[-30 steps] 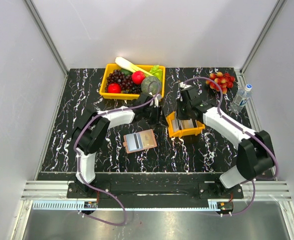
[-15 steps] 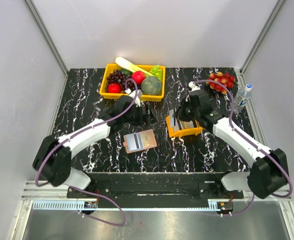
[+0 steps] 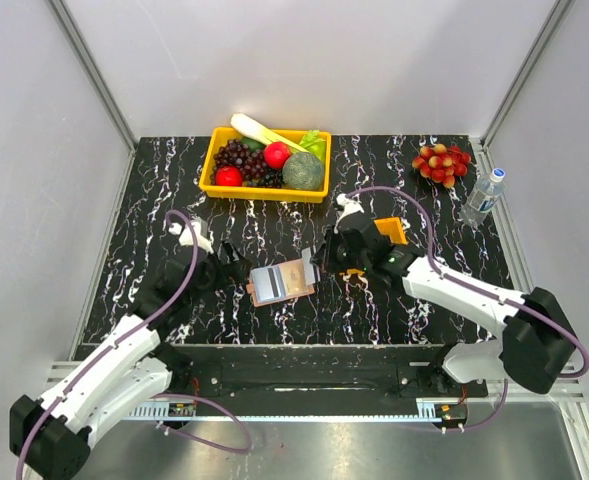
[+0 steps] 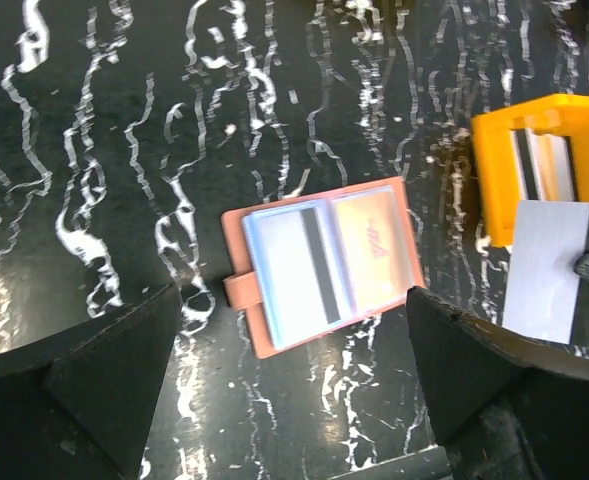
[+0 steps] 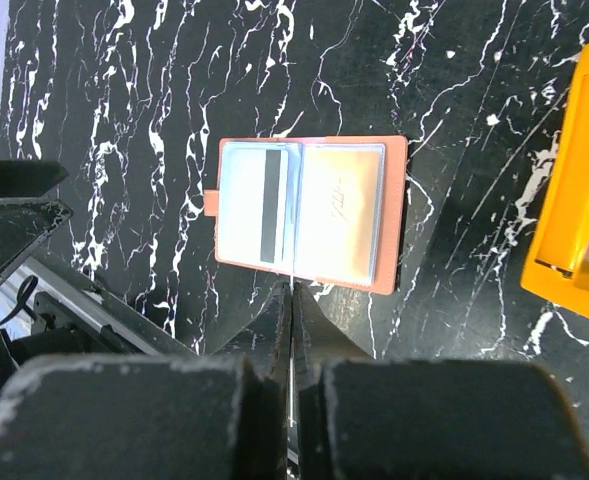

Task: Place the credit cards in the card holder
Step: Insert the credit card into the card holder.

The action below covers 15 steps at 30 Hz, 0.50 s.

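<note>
The tan-pink card holder (image 3: 281,282) lies open on the black marbled table. A grey card with a dark stripe (image 4: 296,268) fills its left slot and a beige card (image 4: 372,238) its right slot. My right gripper (image 5: 292,292) is shut on a thin credit card (image 5: 292,272), seen edge-on, above the holder's (image 5: 309,215) right edge. From the left wrist this held card (image 4: 549,265) shows pale with a dark stripe. My left gripper (image 4: 294,390) stands wide open and empty, close to the holder's (image 4: 324,265) snap-tab side.
The small orange tray (image 3: 392,232) behind my right arm holds more cards (image 4: 539,165). A yellow fruit bin (image 3: 266,163) stands at the back. Red fruit (image 3: 441,162) and a water bottle (image 3: 482,197) are at the back right.
My left arm swung back from beside the fruit bin to the holder's left and opened its jaws. My right arm moved from the orange tray to the holder, carrying a card.
</note>
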Tool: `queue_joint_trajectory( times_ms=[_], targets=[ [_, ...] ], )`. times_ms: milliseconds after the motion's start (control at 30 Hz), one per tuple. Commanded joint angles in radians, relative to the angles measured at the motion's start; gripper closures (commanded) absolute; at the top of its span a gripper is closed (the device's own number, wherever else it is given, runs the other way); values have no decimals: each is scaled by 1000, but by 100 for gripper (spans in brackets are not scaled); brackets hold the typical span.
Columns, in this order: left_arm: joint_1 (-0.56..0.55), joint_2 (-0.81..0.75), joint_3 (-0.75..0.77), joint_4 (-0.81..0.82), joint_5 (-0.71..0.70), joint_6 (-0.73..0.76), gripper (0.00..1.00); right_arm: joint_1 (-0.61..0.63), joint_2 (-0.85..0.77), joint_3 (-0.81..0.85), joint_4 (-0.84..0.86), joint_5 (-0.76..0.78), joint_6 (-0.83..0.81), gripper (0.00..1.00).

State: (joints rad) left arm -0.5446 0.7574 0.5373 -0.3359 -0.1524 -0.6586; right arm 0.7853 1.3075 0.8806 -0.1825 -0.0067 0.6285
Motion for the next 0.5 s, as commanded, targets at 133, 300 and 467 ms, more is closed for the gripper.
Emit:
queue_joint_trajectory(
  times_ms=[133, 300, 467],
  targets=[
    [43, 13, -134, 26, 46, -35, 7, 48, 183, 63, 93, 36, 73, 100],
    [46, 5, -215, 100, 80, -49, 25, 51, 265, 75, 173, 17, 74, 100],
    [46, 22, -253, 207, 180, -87, 34, 49, 295, 104, 173, 10, 66, 100]
  ],
)
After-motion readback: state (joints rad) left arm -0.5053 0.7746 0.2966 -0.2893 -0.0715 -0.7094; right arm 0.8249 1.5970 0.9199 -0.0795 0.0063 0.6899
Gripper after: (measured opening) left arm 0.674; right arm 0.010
